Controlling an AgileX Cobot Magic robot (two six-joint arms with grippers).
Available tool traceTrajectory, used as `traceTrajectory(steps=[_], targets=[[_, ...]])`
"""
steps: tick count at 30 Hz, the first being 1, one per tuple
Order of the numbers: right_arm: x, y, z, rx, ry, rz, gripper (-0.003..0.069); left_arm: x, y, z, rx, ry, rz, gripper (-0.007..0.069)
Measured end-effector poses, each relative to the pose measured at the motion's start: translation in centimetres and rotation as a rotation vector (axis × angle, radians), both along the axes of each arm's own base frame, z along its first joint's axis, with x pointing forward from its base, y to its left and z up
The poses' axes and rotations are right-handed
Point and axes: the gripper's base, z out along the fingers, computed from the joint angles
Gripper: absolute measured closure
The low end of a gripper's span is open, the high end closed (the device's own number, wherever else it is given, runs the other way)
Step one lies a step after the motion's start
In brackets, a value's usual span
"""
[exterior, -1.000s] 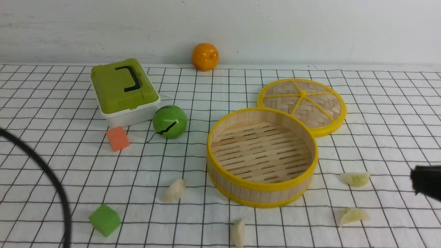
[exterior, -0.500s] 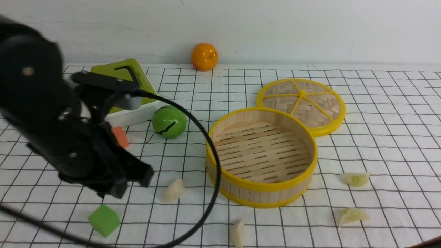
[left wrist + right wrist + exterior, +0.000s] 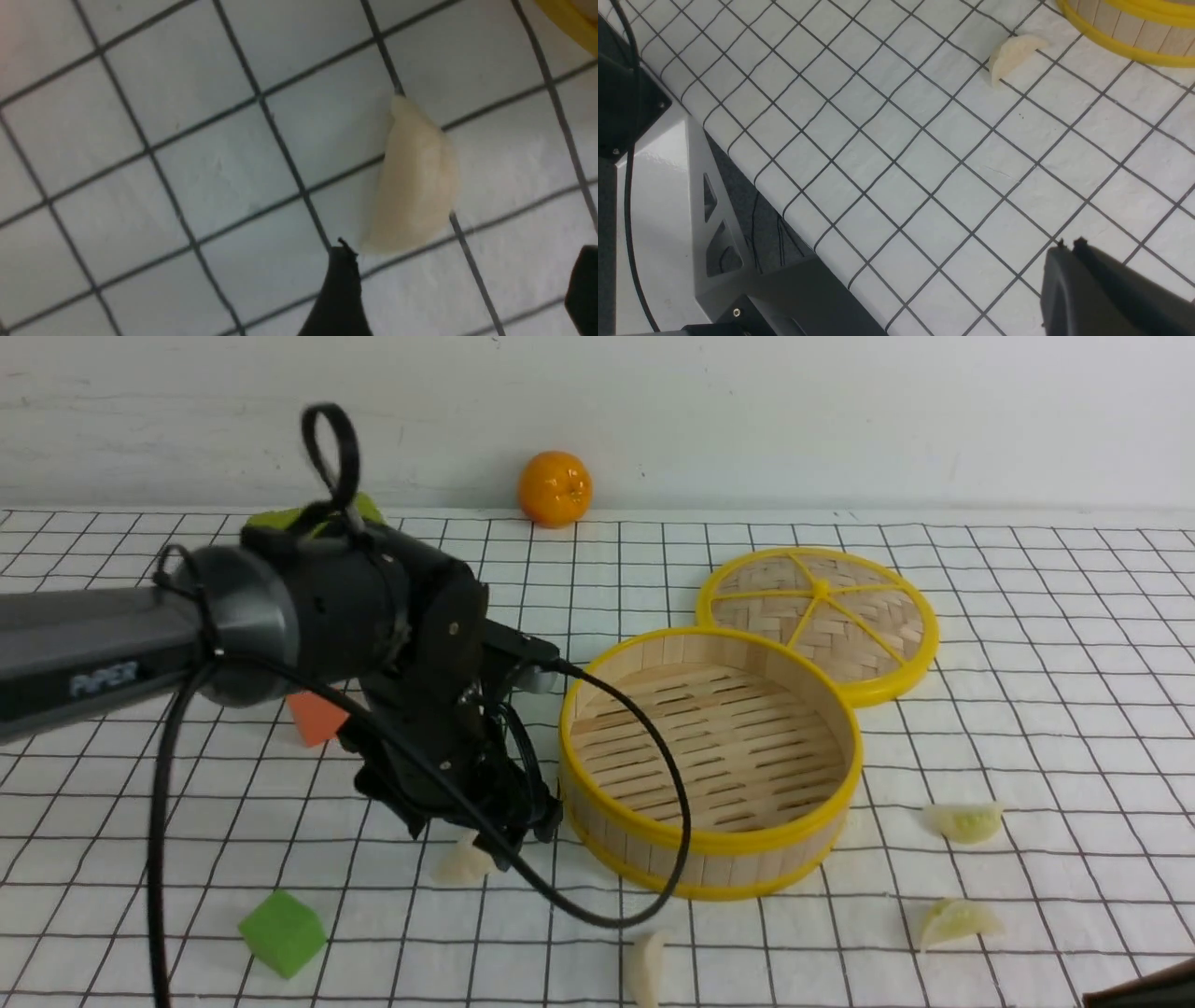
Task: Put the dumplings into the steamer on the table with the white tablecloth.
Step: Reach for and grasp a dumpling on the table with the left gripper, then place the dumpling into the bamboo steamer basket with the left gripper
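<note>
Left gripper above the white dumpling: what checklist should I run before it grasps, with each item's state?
1. Left gripper open: ok.
2. White dumpling lined up with the gap: ok, though nearer one finger.
3. Fingertips down around it: not ok, tips short of it.
4. Steamer uncovered and empty: ok.
5. Black cable clear of the steamer's rim: cannot tell.
6. Right gripper out of the way: ok, shut.

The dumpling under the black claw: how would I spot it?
Find the big round steamer with yellow rims. Left of it, the left gripper hangs open over a small crescent dumpling on the tablecloth. It's creamy white, unlike the two greenish ones on the right, and farther back than the other white one.
</note>
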Motion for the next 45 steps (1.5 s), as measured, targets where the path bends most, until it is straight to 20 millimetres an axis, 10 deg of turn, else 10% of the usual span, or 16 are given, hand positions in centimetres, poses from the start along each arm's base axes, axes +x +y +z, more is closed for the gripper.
traceTrajectory(steps=[9,14,25,39,45], targets=[[0.0,-0.1,-0.1,-0.018,-0.005,-0.003,0.0663,1.4,-0.7,-3.4,0.012,-0.016,-0.026,0.0363],[0.2,-0.1,0.0,-0.015,-0.017,-0.012,0.0659,1.7,-1.0,-1.9,0.02,0.004,0.008,0.0359],[0.5,-0.2,0.1,-0.01,-0.042,-0.03,0.0648,2.3,-10.6,11.5,-0.265,-0.194,-0.019,0.0359],[-0.1,-0.2,-0.3,-0.041,0.014,0.011,0.0638,8.1,-16.2,0.0,-0.341,-0.164,0.113,0.0356],[-0.2,-0.3,-0.3,-0.047,0.016,0.013,0.0638,8.2,-15.8,0.3,-0.301,-0.178,0.106,0.0185]])
